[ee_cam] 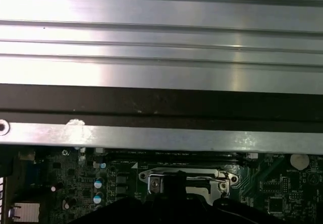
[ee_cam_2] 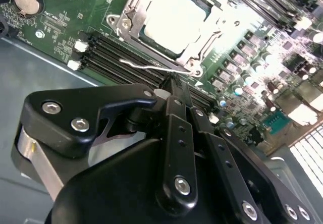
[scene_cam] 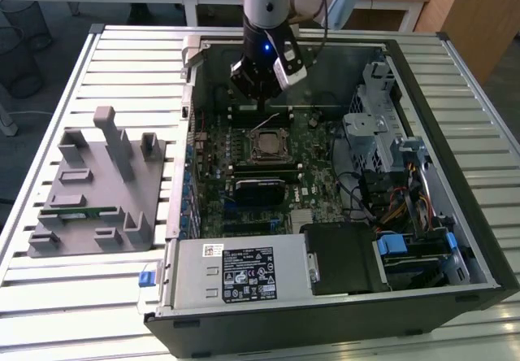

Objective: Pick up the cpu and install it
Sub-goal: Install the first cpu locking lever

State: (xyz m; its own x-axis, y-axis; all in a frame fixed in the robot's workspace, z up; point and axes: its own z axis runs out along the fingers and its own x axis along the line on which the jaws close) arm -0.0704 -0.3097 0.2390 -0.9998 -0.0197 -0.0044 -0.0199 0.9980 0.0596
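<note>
The cpu (ee_cam_2: 174,19), a silvery square chip, lies inside the metal-framed socket (ee_cam_2: 123,24) on the green motherboard. In the exterior view the socket (scene_cam: 268,143) is in the middle of the open computer case. My gripper (scene_cam: 258,94) hangs above the board just behind the socket, toward the case's back wall. In the second wrist view my gripper (ee_cam_2: 174,85) has its black fingers (ee_cam_2: 177,133) drawn together with nothing between them, their tips a short way from the socket's edge. A thin wire lever (ee_cam_2: 151,66) runs along that edge. The socket frame (ee_cam: 151,183) also appears in the first wrist view.
The open case (scene_cam: 455,239) lies on a slatted metal table (scene_cam: 49,296). A grey fixture (scene_cam: 122,166) with a green memory stick (scene_cam: 77,212) stands at the exterior view's left. Drive cages and cables (scene_cam: 382,150) crowd the case's right; black memory slots (ee_cam_2: 126,57) flank the socket.
</note>
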